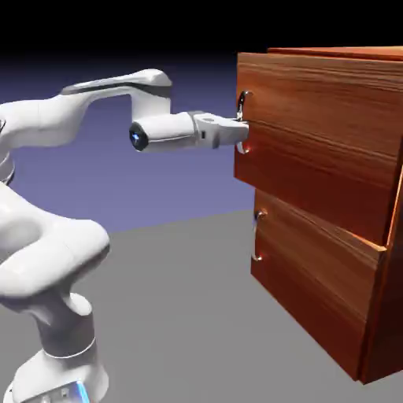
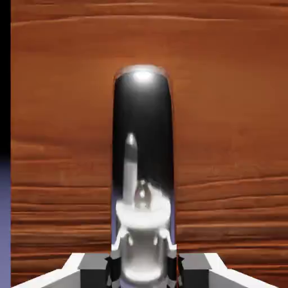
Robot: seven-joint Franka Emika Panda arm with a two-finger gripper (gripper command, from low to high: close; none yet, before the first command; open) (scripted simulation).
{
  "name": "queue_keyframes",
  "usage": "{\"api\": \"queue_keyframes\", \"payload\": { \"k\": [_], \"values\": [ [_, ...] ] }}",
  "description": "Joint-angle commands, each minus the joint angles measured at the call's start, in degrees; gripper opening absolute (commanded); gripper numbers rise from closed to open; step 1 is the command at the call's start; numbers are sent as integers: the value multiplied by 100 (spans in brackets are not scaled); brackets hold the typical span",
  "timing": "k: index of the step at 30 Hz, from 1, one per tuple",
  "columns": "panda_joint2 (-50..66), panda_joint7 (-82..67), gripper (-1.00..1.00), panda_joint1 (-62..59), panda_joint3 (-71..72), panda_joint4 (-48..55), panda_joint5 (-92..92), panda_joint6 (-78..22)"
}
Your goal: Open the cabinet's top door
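Note:
The reddish-brown wood-grain cabinet (image 1: 330, 236) fills the exterior view's right. Its top door (image 1: 323, 118) is the upper panel, with a curved silver handle (image 1: 243, 101) at its left edge. My gripper (image 1: 241, 132) reaches level from the left and is shut on that handle, about halfway down it. In the hand view the handle (image 2: 143, 129) rises as a dark, shiny bar in front of the door's wood (image 2: 225, 112). It runs down into my gripper (image 2: 143, 264) and sits between the fingers.
Below the top door sits the shorter lower panel (image 1: 315, 275) with its own silver handle (image 1: 256, 236). The arm's white links (image 1: 47, 252) rise at the lower left. Grey floor lies between the arm and the cabinet.

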Motion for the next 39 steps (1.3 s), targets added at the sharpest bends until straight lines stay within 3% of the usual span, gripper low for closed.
{"api": "queue_keyframes", "payload": {
  "k": [1,10,18,29,39],
  "values": [
    [-37,-8,-100,208,-163,-191,-99,-117],
    [-689,155,-100,1985,-1914,-1834,-1536,-1193],
    [-1582,589,-100,2844,-3575,-2827,-3359,-2044],
    [-2456,1083,-100,2822,-5860,-3372,-5892,-3370],
    [-2324,1091,-100,2474,-7936,-3138,-7881,-4741]
  ]
}}
